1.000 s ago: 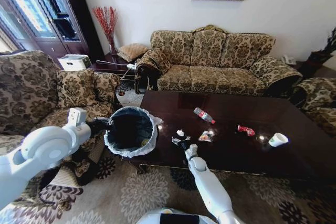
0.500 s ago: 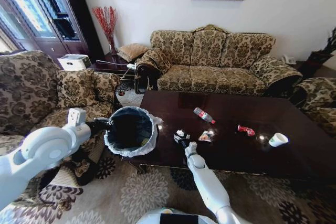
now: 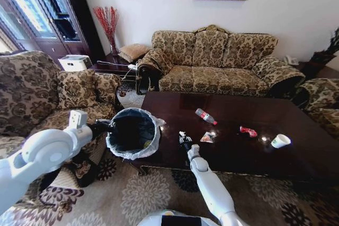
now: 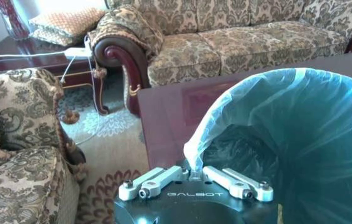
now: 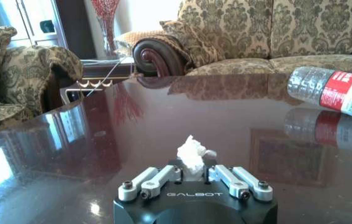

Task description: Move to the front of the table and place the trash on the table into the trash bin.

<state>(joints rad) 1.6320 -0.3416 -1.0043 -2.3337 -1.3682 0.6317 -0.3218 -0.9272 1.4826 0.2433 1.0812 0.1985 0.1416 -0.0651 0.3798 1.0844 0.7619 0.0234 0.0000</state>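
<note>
On the glossy dark table (image 3: 296, 115) lie a clear bottle with a red label (image 3: 205, 116), a colourful snack bag (image 3: 207, 137), a red wrapper (image 3: 248, 130) and a white paper cup (image 3: 280, 141). My right gripper (image 3: 184, 139) rests low on the table's near left part, shut on a small white scrap (image 5: 191, 156); the bottle (image 5: 334, 91) lies beyond it. My left gripper (image 3: 106, 127) is shut on the bag-lined rim of the black trash bin (image 3: 132, 133), held up beside the table's left end. In the left wrist view the gripper (image 4: 194, 173) pinches the liner (image 4: 287, 121).
A patterned armchair (image 3: 37, 93) stands at the left, close behind my left arm. A long sofa (image 3: 217, 62) runs behind the table, and another armchair (image 3: 323, 104) is at the right. A floral rug (image 3: 132, 194) covers the floor in front.
My right gripper has slid forward over the table to the white scrap and shut on it. The bin in my left gripper has shifted slightly toward the table.
</note>
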